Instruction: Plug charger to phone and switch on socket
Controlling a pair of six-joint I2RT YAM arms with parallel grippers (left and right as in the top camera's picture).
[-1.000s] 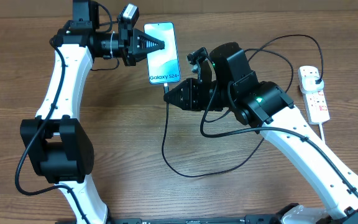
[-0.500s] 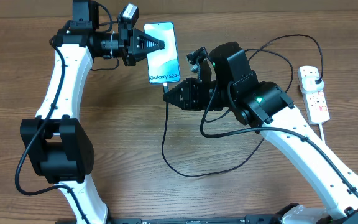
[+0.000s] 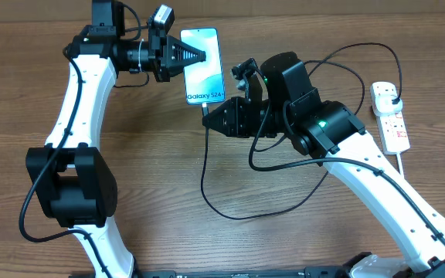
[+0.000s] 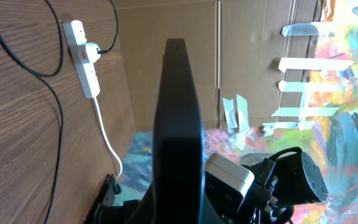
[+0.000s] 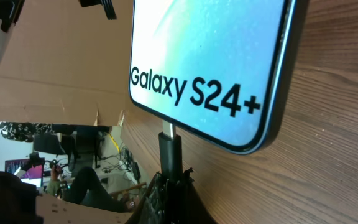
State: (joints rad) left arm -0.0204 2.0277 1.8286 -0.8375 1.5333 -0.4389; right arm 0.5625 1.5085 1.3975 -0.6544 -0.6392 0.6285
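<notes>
Left hand [image 3: 198, 55] clamps the phone [image 3: 209, 73] by its side edge; right hand [image 3: 209, 116] pinches the charger [image 5: 169, 146] tip, not yet fully in the phone's port.

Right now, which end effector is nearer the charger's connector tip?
Right. The right end effector grips the charger behind its connector, at the phone's bottom edge; the left end effector holds the phone's side, farther up.

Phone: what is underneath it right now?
Bare wooden table shows beside and below the phone; the patch directly beneath is covered by it. The charger tip meets its bottom edge, held by the right hand; the left hand grips its side.
</notes>
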